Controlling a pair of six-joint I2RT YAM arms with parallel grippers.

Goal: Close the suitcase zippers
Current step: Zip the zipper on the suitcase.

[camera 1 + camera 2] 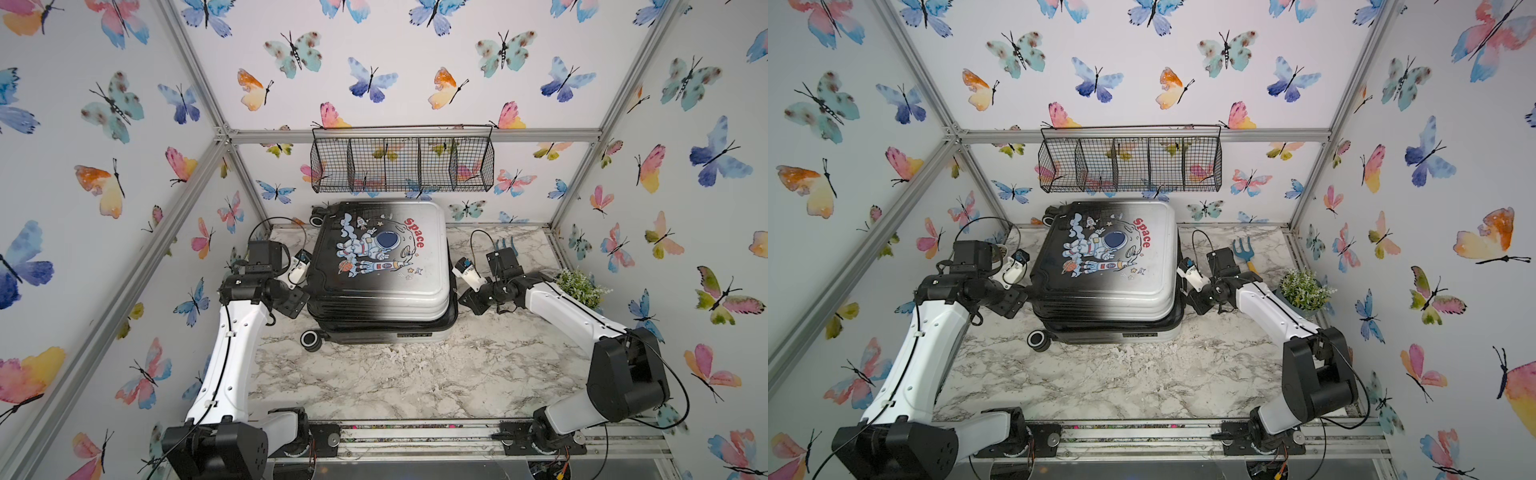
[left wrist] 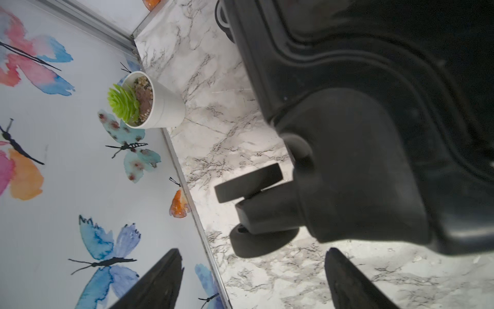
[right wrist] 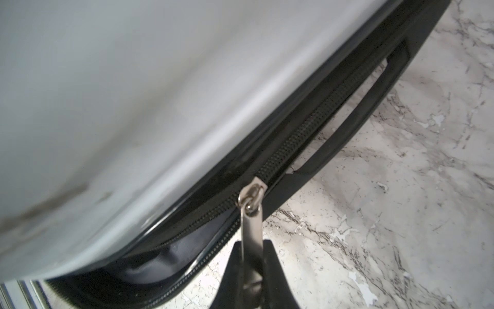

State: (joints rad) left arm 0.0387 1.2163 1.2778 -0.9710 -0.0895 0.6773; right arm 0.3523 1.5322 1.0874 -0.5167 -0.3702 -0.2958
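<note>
Suitcase [image 1: 380, 270], red "Space" lettering [image 1: 414, 232], astronaut print [image 1: 376, 245]

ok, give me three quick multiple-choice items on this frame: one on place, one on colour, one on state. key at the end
1. Where does the wire basket hang?
A. on the back wall, above the suitcase
B. on a side wall
C. on the table in front of the suitcase

2. What colour is the "Space" lettering on the suitcase?
A. blue
B. red
C. green

3. What is the right gripper doing?
A. open above the suitcase
B. shut on a wheel
C. shut on the zipper pull

Key:
1 A, both top views show it mounted behind and above the suitcase.
2 B, the letters are red on the suitcase's pale end.
3 C, the right wrist view shows its jaws pinching the metal pull.
</note>
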